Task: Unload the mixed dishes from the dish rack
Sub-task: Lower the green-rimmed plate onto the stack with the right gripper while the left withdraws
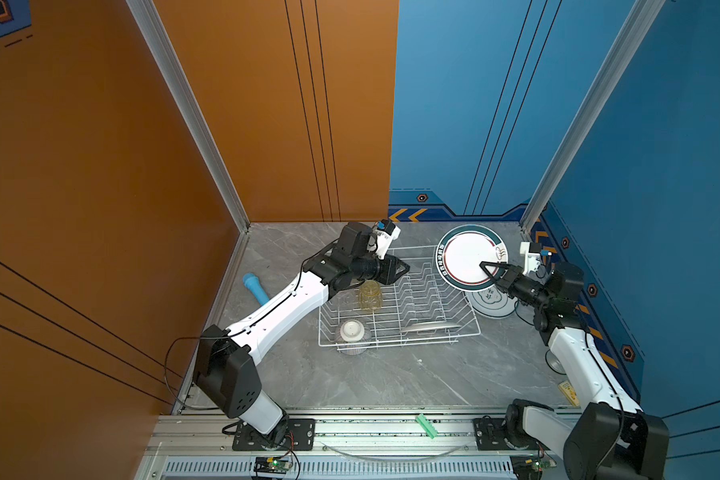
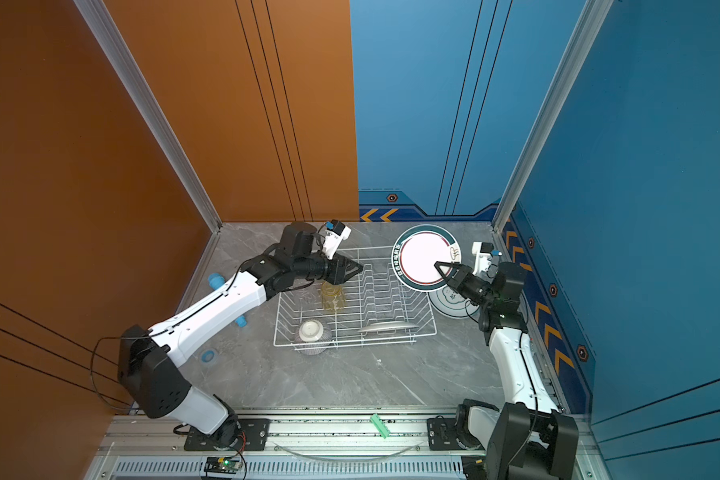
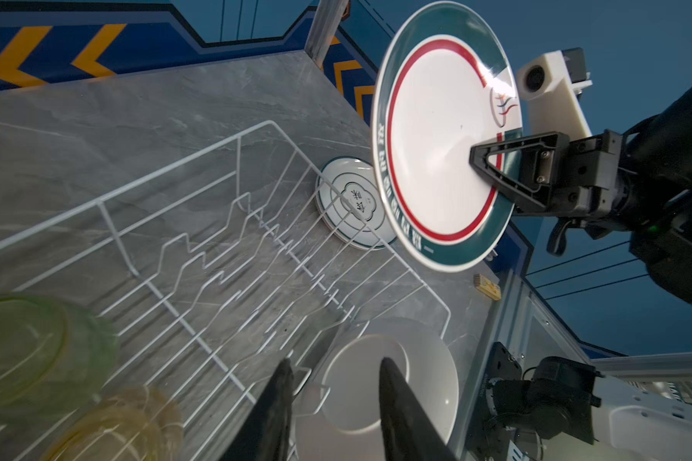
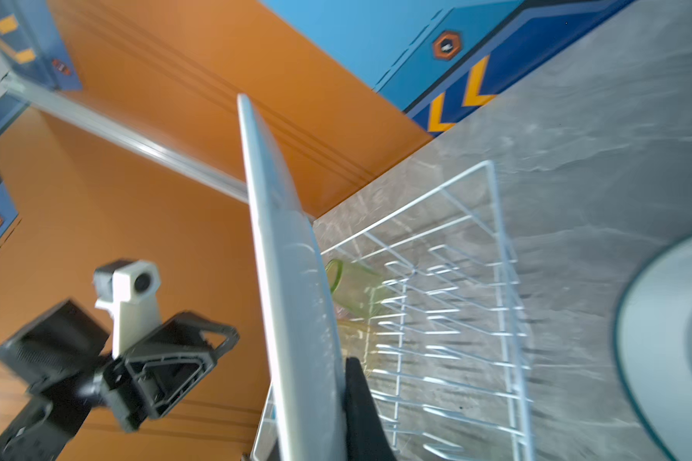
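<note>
Plate with green rim sits clamped in right end effector.

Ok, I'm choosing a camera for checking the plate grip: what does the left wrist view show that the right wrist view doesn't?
Only left wrist: the held plate's ringed face, the right gripper clamped on its rim, a white plate standing on edge in the dish rack. Only right wrist: the whole left gripper, the orange wall, and the held plate edge-on. Both: that rack, the green tumbler, the plate on the table.
</note>
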{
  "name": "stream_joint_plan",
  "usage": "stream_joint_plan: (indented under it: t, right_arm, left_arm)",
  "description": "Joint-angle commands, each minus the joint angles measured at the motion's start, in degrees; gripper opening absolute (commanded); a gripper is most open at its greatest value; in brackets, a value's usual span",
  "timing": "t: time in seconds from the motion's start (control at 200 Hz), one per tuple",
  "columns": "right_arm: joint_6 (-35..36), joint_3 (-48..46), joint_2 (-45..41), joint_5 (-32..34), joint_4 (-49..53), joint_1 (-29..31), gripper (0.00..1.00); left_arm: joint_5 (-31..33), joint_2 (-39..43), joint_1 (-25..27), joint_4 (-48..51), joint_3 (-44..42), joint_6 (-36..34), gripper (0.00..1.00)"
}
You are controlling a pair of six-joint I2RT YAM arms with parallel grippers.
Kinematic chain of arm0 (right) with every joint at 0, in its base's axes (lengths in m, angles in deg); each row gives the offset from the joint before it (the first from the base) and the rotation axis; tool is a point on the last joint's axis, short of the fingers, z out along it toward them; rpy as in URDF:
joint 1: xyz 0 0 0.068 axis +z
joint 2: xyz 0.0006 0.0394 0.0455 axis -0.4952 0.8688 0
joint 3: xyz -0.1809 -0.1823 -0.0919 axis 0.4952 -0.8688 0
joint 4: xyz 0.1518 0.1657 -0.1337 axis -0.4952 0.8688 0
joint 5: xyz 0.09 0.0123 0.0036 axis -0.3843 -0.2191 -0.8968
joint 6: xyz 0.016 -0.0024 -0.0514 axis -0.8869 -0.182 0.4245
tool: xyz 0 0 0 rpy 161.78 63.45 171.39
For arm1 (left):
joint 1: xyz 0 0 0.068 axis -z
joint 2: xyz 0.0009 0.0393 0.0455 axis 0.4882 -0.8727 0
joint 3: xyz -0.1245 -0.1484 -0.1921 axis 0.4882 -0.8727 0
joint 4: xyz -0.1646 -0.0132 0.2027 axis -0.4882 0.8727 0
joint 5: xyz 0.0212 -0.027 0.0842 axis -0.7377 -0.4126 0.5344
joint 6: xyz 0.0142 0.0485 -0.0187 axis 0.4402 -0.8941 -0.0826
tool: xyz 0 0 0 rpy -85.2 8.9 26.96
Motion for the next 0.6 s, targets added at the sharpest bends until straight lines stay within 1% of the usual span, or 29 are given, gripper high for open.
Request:
stream_joint_plan:
  t: [0.0, 0.065, 0.185, 0.386, 0.596]
  right_arm:
    - [4.11, 2.24, 0.98, 7.70, 9.07, -4.36, 0.00]
    - [5.93, 1.79, 1.98, 11.11, 11.64, -6.56, 0.00]
    - [6.17, -0.13, 5.02, 13.62, 11.37, -9.69, 0.00]
    - [4.55, -3.00, 10.66, 13.85, 6.53, -12.45, 0.00]
    - [4.08, -3.29, 15.67, 13.76, 4.14, -12.87, 0.00]
  left_arm:
    - [9.11, 3.72, 0.39, 5.83, -2.55, -4.21, 0.37]
    - [10.12, 4.71, 0.10, 6.36, -3.82, -4.53, 0.38]
    - [11.23, 5.61, -0.14, 6.95, -4.99, -4.81, 0.38]
    - [11.03, 4.98, -0.25, 7.17, -4.93, -5.11, 0.38]
    - [10.68, 4.25, -0.31, 7.10, -4.47, -5.25, 0.38]
